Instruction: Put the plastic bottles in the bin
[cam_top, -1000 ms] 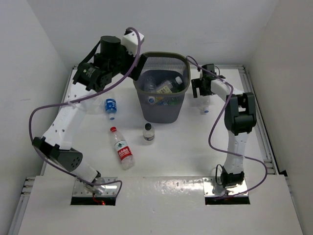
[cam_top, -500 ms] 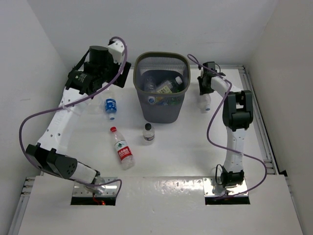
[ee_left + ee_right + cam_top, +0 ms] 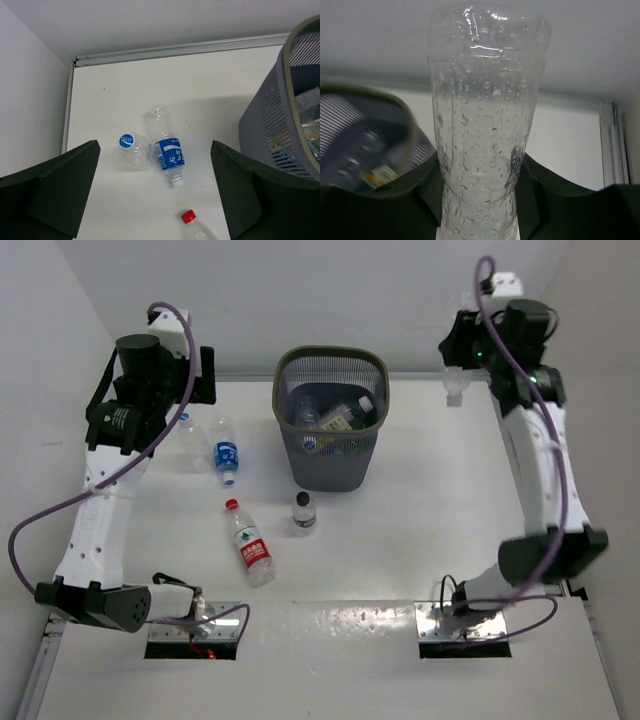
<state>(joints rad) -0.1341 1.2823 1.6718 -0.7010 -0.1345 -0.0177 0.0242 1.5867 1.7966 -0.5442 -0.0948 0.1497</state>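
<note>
Supporting surface: white counter point(image 3: 400, 540), walled on three sides; carries the bin and four loose bottles.
Bin: dark mesh bin point(image 3: 330, 468), upright at the rear centre; binned bottles point(image 3: 335, 420) lie inside.
Right end effector: right end effector point(image 3: 477, 200) is raised high at the rear right, clamped on a clear bottle point(image 3: 485, 100). This bottle is held off the counter, beside the bin and not above its rim.
Left end effector: left end effector point(image 3: 155, 195) hovers with fingers wide apart and nothing between them, above the left group of bottles.
Red-capped bottle: red-capped bottle point(image 3: 250, 543) lies in front of the bin, to its left.
Blue-label bottle: blue-label bottle point(image 3: 167, 152) lies left of the bin, touching a blue-capped bottle point(image 3: 132, 147).
Small bottle: small upright bottle point(image 3: 304, 512) stands just in front of the bin.
Step in hand: judged as transport of the held bottle.
Next move: swing left until the bottle is over the bin opening, then part the fingers.
</note>
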